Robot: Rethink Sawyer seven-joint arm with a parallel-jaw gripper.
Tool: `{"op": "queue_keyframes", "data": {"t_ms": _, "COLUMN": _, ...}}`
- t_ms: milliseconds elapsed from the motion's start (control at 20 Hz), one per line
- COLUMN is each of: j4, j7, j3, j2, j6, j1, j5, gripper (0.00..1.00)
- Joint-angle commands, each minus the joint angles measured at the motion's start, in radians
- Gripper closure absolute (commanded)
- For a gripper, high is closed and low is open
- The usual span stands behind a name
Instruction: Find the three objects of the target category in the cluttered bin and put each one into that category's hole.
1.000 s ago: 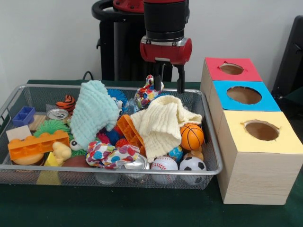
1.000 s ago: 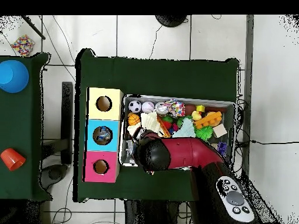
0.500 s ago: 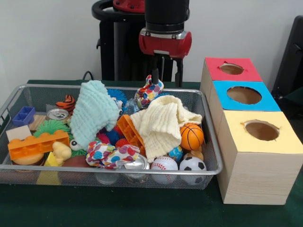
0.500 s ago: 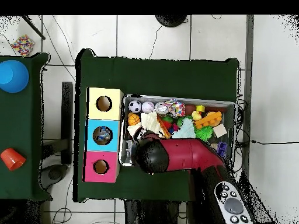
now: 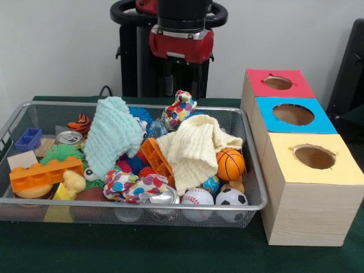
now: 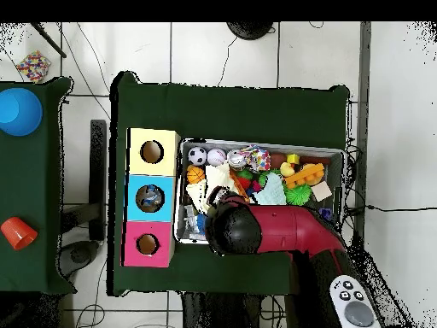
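- I see the pincer (image 5: 181, 85) hanging above the far rim of the bin (image 5: 23, 200), its fingers apart and empty.
- The bin sits on the green counter (image 5: 170, 250), just beside the row of three boxes.
- Inside it I make out a pale yellow cloth (image 5: 193, 149) touching a small basketball (image 5: 230, 164), with a baseball (image 5: 197, 200) and soccer ball (image 5: 231, 199) at the near rim.
- The blue box (image 6: 151, 198) has something in its hole.
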Motion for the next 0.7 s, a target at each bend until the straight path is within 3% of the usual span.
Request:
{"op": "queue_keyframes", "data": {"t_ms": 50, "j4": -0.09, "j7": 0.002, "j3": -0.104, "j2": 0.054, "j6": 0.08, "j1": 0.043, "j5": -0.119, "gripper": 0.0}}
{"op": "queue_keyframes", "data": {"t_ms": 350, "j4": -0.152, "j7": -0.053, "j3": -0.147, "j2": 0.02, "j6": 0.227, "j1": 0.103, "j5": -0.162, "gripper": 0.0}}
{"op": "queue_keyframes", "data": {"t_ms": 700, "j4": -0.208, "j7": -0.027, "j3": -0.182, "j2": 0.051, "j6": 0.249, "j1": 0.159, "j5": -0.223, "gripper": 0.0}}
